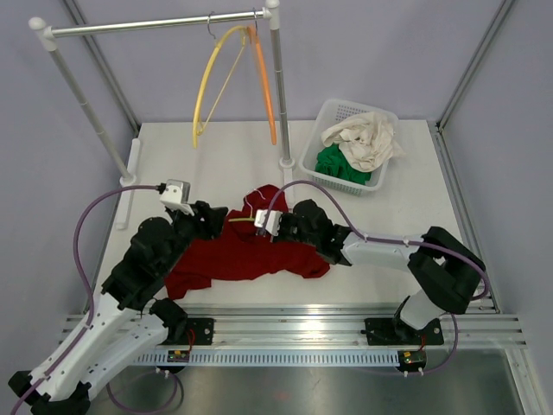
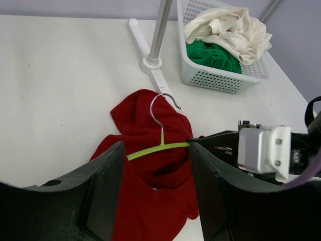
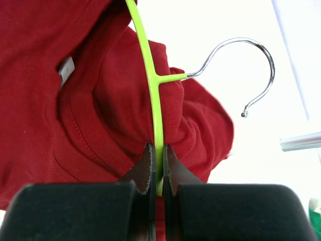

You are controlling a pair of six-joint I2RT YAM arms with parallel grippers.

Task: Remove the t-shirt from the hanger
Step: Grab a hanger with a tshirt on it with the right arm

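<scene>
The red t-shirt (image 1: 242, 258) lies crumpled on the white table, still threaded on a lime-green hanger (image 1: 244, 220) with a metal hook (image 2: 161, 104). My right gripper (image 1: 257, 222) is shut on one green arm of the hanger (image 3: 154, 100), its fingertips (image 3: 146, 160) pinching the bar where it comes out of the shirt's collar. My left gripper (image 1: 210, 221) hovers open just left of the collar. In the left wrist view the left gripper (image 2: 156, 153) frames the shirt (image 2: 150, 201) and hanger (image 2: 150, 150), with nothing between its fingers.
A white basket (image 1: 313, 160) holding white and green clothes stands at the back right. A clothes rack (image 1: 155, 24) spans the back with a yellow hanger (image 1: 207, 82) and an orange hanger (image 1: 263, 78); its post (image 1: 279, 95) stands just behind the shirt.
</scene>
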